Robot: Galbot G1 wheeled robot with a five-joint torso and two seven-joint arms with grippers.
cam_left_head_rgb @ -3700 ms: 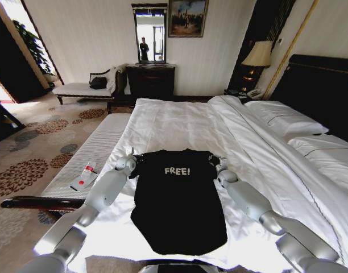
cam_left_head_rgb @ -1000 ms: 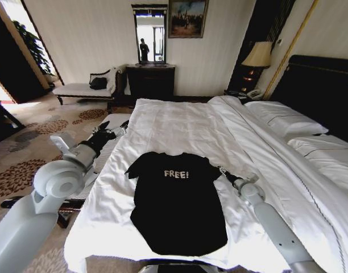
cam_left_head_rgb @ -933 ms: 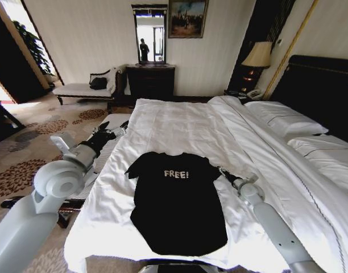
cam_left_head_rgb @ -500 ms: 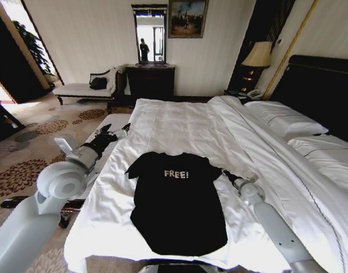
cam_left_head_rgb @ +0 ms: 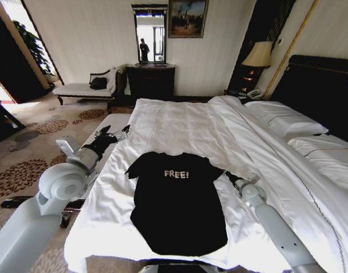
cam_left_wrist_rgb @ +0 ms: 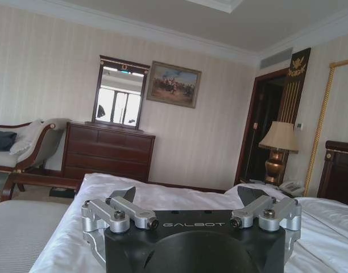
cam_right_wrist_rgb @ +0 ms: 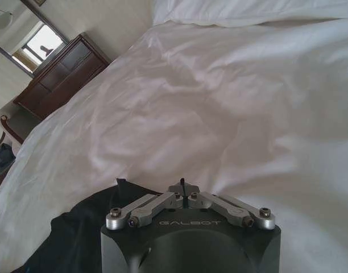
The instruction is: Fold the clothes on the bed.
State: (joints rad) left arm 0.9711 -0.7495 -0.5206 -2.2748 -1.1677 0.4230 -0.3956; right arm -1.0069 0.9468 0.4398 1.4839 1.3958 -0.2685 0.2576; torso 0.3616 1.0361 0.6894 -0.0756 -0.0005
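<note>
The black T-shirt with white "FREE!" lettering lies flat near the foot of the white bed, both sleeves spread out. My right gripper is low over the sheet at the shirt's right sleeve. In the right wrist view its fingertips meet, shut on the edge of the black sleeve, which runs up to them. My left gripper hangs raised at the bed's left edge, well clear of the left sleeve. Its fingers stand apart, so the left gripper is open and holds nothing.
A narrow white-cushioned bench runs along the bed's left side, under my left arm. Pillows and the dark headboard are at the right. A dresser, a chaise and a lamp stand by the far wall.
Earlier both grippers sat at the shirt's shoulders; the left arm has since lifted away to the left. In the last second the left arm drifted slightly and the right is now moving faster.
</note>
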